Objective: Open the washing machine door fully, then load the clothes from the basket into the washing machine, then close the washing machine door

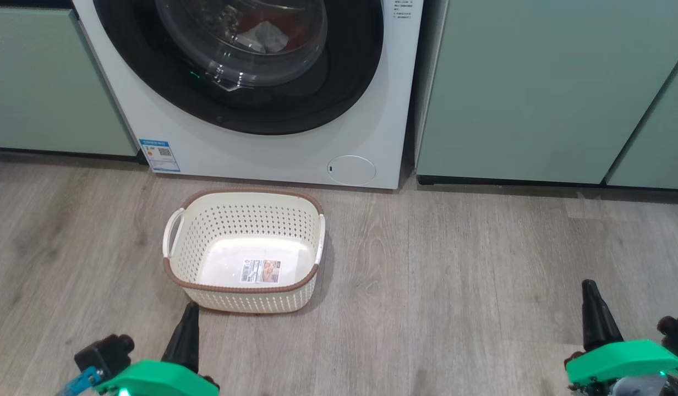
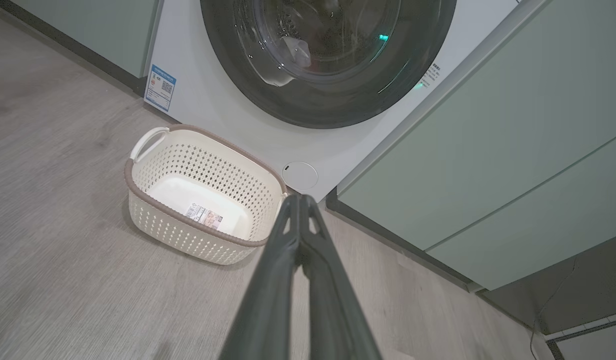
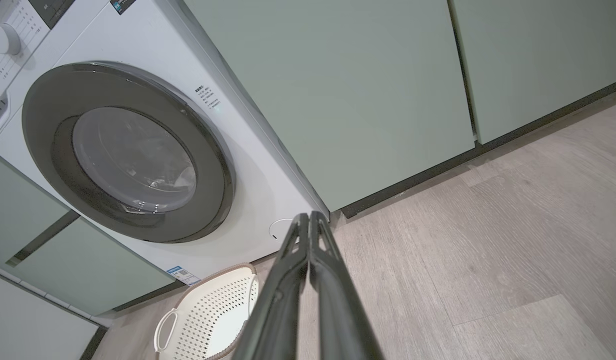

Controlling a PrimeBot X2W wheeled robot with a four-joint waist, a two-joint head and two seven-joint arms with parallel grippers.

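Observation:
The white washing machine stands between cabinets, and its black-rimmed washing machine door lies flush against its front. Behind the glass I make out the clothes, a white patch with some red beside it. On the floor in front sits the cream basket, with nothing in it but a sticker on its bottom. My left gripper hovers shut just in front of the basket's near rim, holding nothing. Far to the right, over bare floor, my right gripper is shut too. In the wrist views the left gripper and the right gripper show their fingers pressed together.
Pale green cabinets flank the machine on both sides, with dark kick strips at floor level. A blue label and a round service flap mark the machine's lower front. Grey wood floor spreads wide to the basket's right.

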